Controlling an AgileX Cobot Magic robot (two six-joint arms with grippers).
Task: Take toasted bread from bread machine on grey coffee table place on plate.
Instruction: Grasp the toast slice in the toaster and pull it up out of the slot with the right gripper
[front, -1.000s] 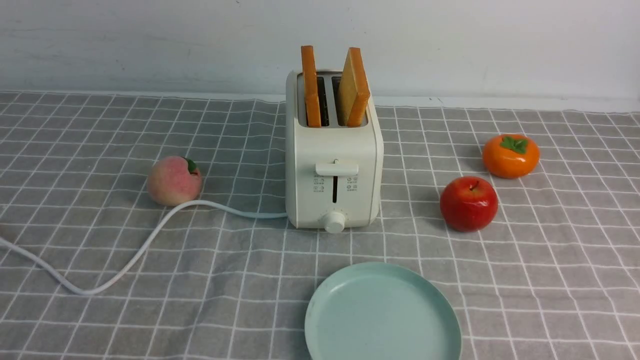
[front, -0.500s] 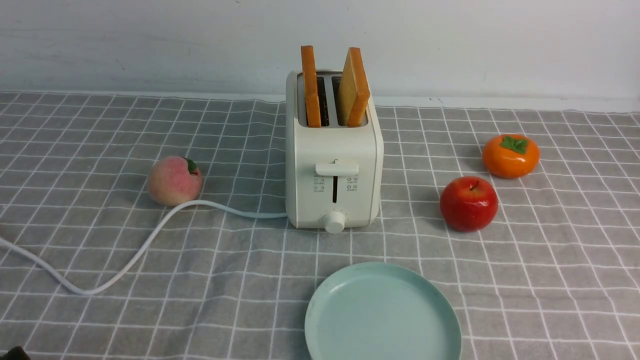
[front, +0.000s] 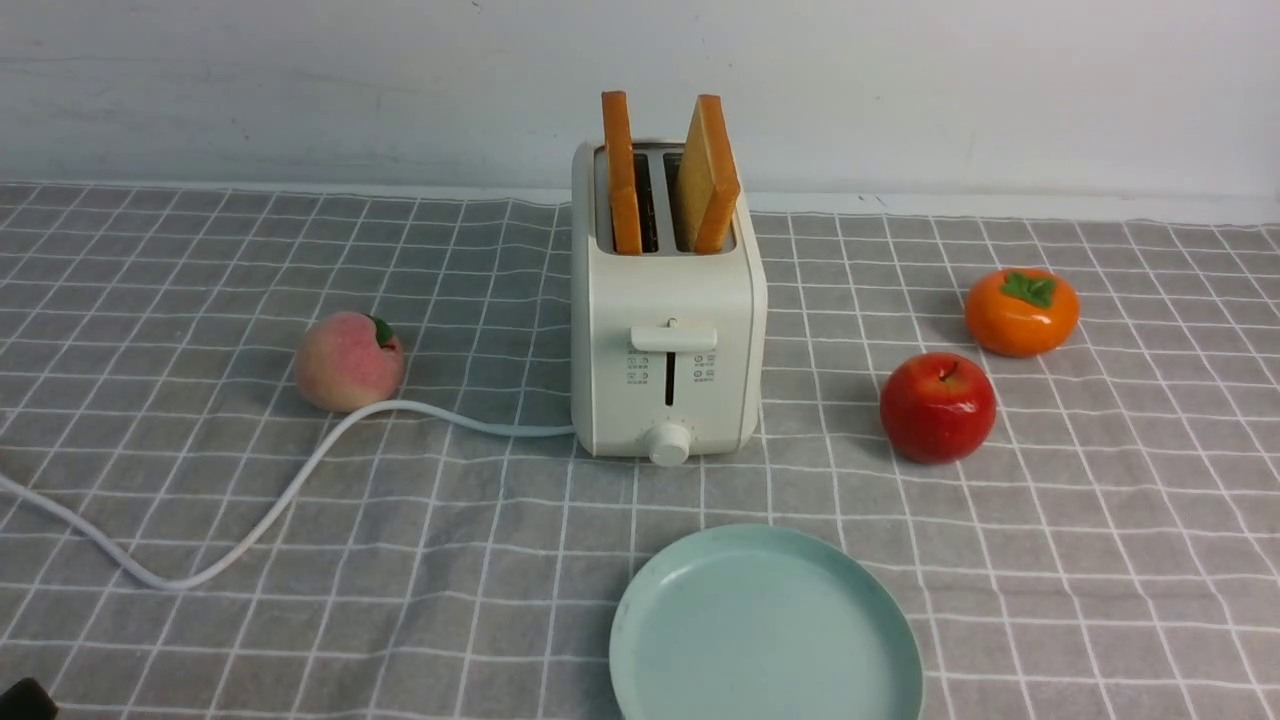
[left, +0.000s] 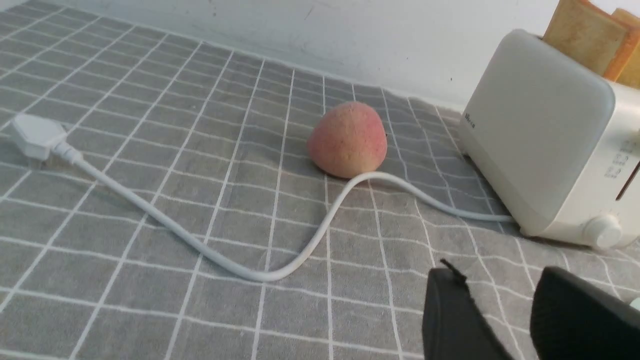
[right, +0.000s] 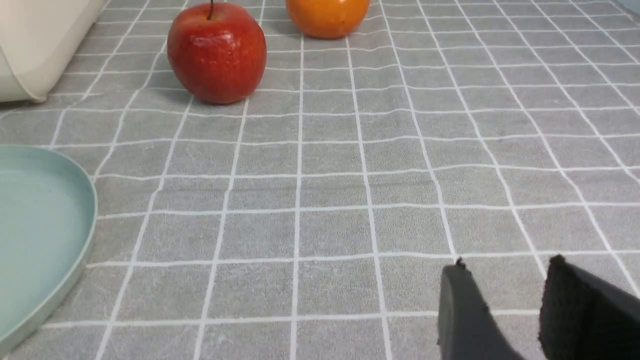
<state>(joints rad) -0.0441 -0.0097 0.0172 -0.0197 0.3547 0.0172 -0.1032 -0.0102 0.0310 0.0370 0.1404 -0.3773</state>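
Observation:
Two toasted bread slices stand upright in the bread machine (front: 668, 340), one in the left slot (front: 621, 170) and one, slightly tilted, in the right slot (front: 708, 170). The mint-green plate (front: 765, 630) lies empty on the grey coffee table (front: 1100, 550), in front of the bread machine. My left gripper (left: 500, 275) is open and empty, low over the cloth, to the front left of the bread machine (left: 540, 130). Only its dark tip (front: 22, 700) shows in the front view. My right gripper (right: 507, 264) is open and empty, to the right of the plate (right: 90, 220).
A peach (front: 349, 360) lies left of the bread machine, touching the white cord (front: 300, 470) that runs to a plug (left: 32, 135). A red apple (front: 937, 406) and an orange persimmon (front: 1021, 311) lie to the right. A white wall stands behind.
A dark part of my left arm has come into the bottom left corner of the front view. The bread, bread machine and plate have not moved.

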